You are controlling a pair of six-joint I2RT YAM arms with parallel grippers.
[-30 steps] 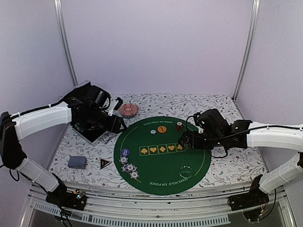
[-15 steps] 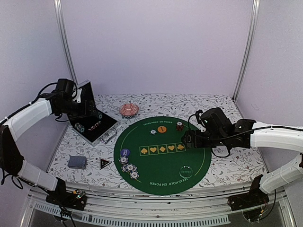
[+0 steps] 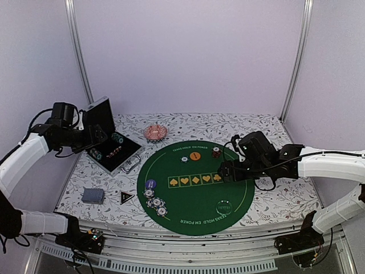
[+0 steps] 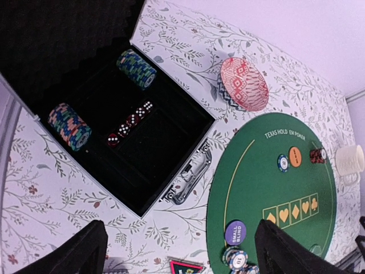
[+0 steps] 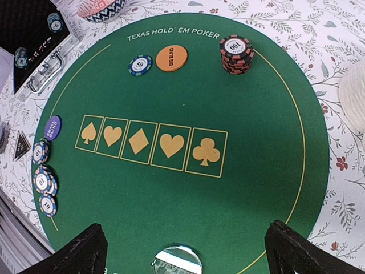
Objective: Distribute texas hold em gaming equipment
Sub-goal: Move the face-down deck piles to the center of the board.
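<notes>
I drew the left gripper (image 4: 181, 251) back toward 9 o'clock from the open case (image 4: 142, 171), its jaws now wide and empty, so both chip stacks (image 4: 137, 68) stayed inside it, undistributed, while the right gripper (image 5: 188, 251) waited open and empty over the green mat (image 5: 171, 194).

red chip stack (image 5: 235, 54), blue chip (image 5: 140, 64) beside orange button (image 5: 171, 57) on mat (image 5: 256, 171), two chip rolls (image 4: 137, 68) in case (image 4: 162, 145)

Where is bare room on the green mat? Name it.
Free: the green mat between the suit boxes and the clear disc. Crowded: its left rim, with chip stacks and a purple button.
</notes>
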